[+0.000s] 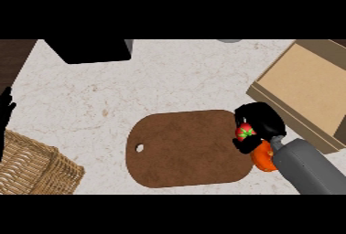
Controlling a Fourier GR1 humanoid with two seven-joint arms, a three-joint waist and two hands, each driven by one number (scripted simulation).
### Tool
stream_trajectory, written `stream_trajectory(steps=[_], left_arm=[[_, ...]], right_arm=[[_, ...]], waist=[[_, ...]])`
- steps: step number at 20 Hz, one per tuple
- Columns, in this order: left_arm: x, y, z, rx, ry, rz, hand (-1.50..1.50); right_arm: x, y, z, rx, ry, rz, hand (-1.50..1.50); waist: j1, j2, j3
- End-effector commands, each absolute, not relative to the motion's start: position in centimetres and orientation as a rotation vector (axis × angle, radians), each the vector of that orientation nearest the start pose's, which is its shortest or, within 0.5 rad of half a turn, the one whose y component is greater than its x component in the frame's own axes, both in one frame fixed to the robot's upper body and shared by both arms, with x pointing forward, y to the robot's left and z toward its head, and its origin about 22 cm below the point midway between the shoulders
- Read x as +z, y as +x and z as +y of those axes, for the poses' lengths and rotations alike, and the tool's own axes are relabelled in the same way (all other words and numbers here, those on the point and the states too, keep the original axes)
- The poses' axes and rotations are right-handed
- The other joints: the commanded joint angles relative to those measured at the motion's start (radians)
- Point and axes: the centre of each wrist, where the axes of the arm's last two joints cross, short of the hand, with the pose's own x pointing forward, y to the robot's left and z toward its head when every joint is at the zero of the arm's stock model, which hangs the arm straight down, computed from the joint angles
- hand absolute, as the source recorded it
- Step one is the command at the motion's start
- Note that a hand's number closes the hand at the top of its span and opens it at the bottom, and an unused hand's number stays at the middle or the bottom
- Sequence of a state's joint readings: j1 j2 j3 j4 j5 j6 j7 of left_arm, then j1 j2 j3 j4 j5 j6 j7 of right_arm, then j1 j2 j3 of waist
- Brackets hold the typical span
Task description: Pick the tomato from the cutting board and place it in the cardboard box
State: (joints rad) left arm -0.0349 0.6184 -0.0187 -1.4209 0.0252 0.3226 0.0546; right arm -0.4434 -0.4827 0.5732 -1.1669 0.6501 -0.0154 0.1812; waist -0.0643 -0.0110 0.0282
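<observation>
A red tomato with a green stem sits in my right hand, whose black fingers curl round it over the right edge of the brown cutting board. The open cardboard box lies just to the upper right of that hand. My left hand shows at the far left edge, fingers up, resting.
An orange fruit lies by the board's right side, partly under my right forearm. A wicker basket fills the lower left corner. A black object stands at the counter's far side, and dark floor shows past the counter's upper-left edge.
</observation>
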Motion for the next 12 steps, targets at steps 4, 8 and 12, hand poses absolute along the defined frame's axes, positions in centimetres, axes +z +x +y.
stream_trajectory(steps=[4, 8, 12], left_arm=[[2.5, 22.9, 38.6, -0.116, 0.725, -1.332, 0.0], [2.4, 22.5, 38.2, -0.128, 0.718, -1.338, 0.0], [3.1, 22.7, 38.9, -0.142, 0.709, -1.343, 0.0]], right_arm=[[9.1, 31.4, -41.9, 1.195, -1.094, -1.19, 1.5], [12.6, 28.8, -49.1, 1.109, -1.166, -1.286, 1.5], [16.2, 27.6, -52.8, 1.027, -1.236, -1.528, 1.5]], waist=[[-0.057, 0.018, -0.017], [-0.032, 0.021, -0.016], [-0.002, 0.02, -0.017]])
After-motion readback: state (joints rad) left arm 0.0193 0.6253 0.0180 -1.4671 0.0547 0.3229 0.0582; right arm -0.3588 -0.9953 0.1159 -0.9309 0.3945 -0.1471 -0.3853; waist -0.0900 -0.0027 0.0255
